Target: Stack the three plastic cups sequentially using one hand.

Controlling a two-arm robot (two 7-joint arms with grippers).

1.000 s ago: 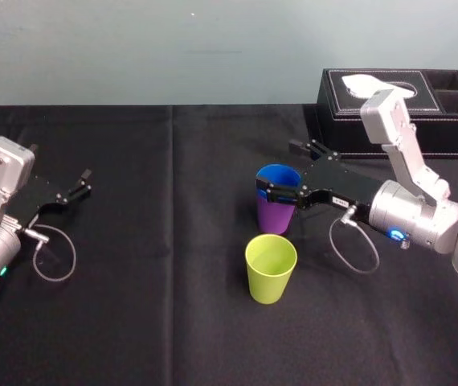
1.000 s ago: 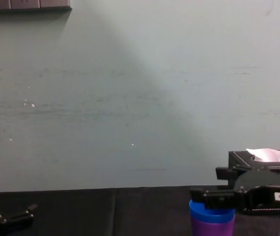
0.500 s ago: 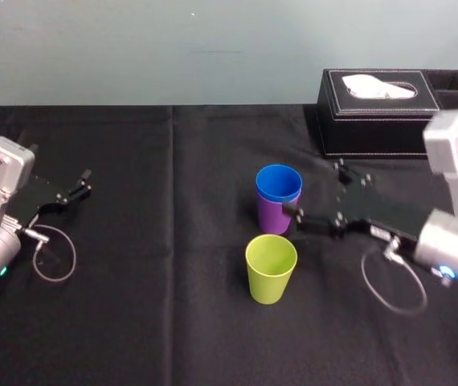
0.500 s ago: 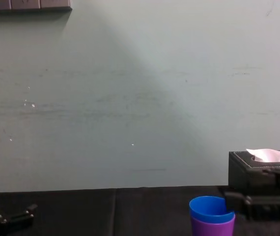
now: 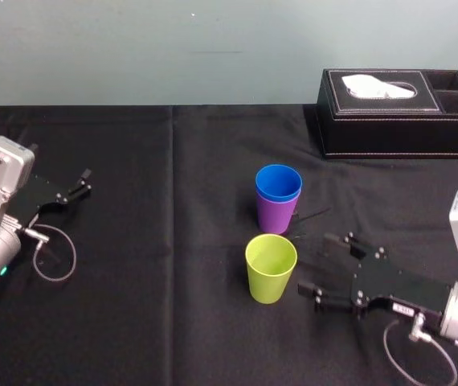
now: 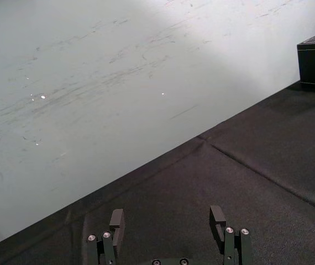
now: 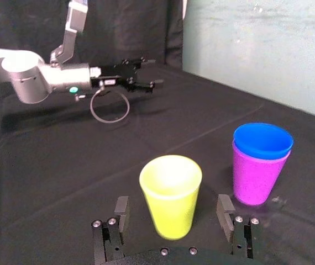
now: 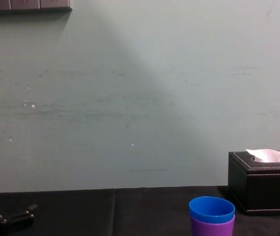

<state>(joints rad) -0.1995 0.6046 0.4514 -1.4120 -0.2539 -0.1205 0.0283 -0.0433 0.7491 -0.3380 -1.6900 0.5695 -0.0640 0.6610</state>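
As it lies low, right claw (image 5: 313,264) gapes.

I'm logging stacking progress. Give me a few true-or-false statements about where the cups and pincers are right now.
1. The blue cup sits nested in the purple cup. True.
2. The right pincer is shut on the yellow-green cup. False: it is open beside that cup and grips nothing.
3. The yellow-green cup lies on its side. False: it stands upright, mouth up, in front of the nested pair.
4. The left pincer is open and holds nothing, far off on the robot's left. True.
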